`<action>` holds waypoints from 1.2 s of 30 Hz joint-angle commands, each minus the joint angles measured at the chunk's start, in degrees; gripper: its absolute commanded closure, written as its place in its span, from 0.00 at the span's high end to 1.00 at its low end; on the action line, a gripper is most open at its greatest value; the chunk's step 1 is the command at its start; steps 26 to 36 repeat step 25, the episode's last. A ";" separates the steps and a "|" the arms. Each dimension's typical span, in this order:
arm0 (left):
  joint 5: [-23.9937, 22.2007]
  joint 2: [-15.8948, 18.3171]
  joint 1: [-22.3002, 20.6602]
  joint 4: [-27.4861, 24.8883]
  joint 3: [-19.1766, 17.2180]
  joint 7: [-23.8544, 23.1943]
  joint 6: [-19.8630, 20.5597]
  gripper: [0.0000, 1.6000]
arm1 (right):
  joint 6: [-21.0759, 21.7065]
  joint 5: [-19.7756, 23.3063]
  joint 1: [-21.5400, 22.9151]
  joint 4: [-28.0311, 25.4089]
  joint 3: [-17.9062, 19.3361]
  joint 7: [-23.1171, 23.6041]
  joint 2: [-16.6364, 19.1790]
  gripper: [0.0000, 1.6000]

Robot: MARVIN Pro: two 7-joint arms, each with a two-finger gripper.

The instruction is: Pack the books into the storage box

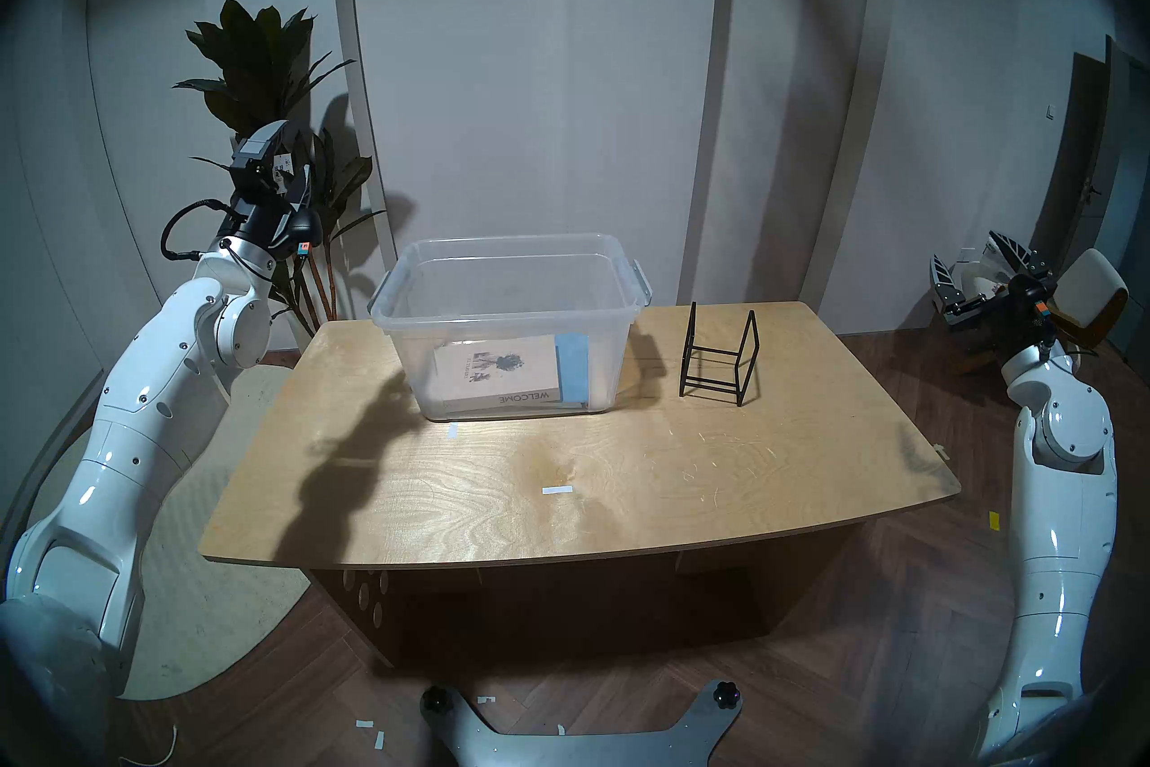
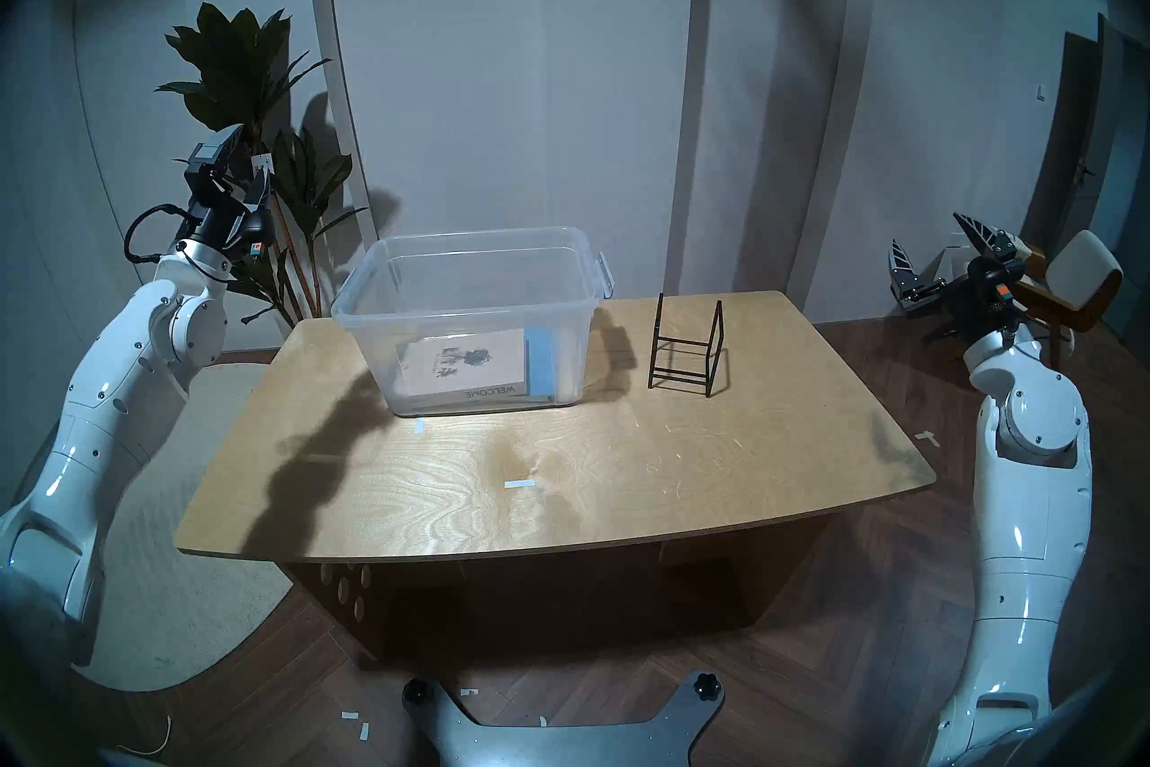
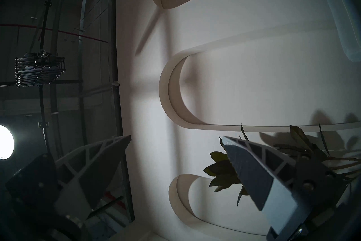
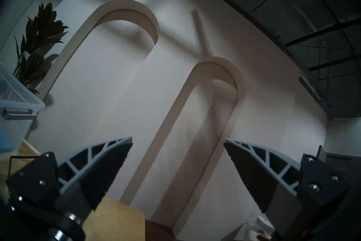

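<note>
Both books lie flat on the floor of the clear storage box (image 1: pixel 510 305) at the back of the desk (image 1: pixel 622 473): the beige-covered WELCOME book (image 1: pixel 498 373) with its spine toward the robot, and the thin blue book (image 1: pixel 572 367) just beside it on the right, whether overlapping it I cannot tell. Flat is likely how they settle best in so roomy a tub. The black wire rack (image 1: pixel 719 361) stands empty to the box's right, so the packing looks done.

The left tool (image 1: pixel 283 159) is raised beside the potted plant (image 1: pixel 261 62), well clear of the desk, fingers spread and holding nothing. The right tool (image 1: pixel 977 274) is off the desk's right end, also spread and empty; both look parked away from the work.

The head views show the whole layout. The left wrist view gives only wall arches, leaves, ceiling and the box's edge; the right wrist view catches the plant, wall arches, desk, part of the rack, the box's latch corner and a sliver of blue
</note>
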 commanded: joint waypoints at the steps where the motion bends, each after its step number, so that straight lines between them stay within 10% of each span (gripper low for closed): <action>1: -0.91 -1.56 0.03 -1.50 -2.10 1.83 3.38 1.00 | 6.46 2.64 0.13 -3.56 -0.44 2.44 1.38 1.00; 20: -1.27 -2.14 0.89 -2.84 -2.39 2.43 6.96 1.00 | 29.17 3.92 0.28 -9.54 0.24 4.06 3.25 1.00; 36: -1.33 -2.08 0.93 -2.93 -2.33 2.41 7.14 1.00 | 30.92 3.77 0.53 -9.87 0.23 4.09 3.33 1.00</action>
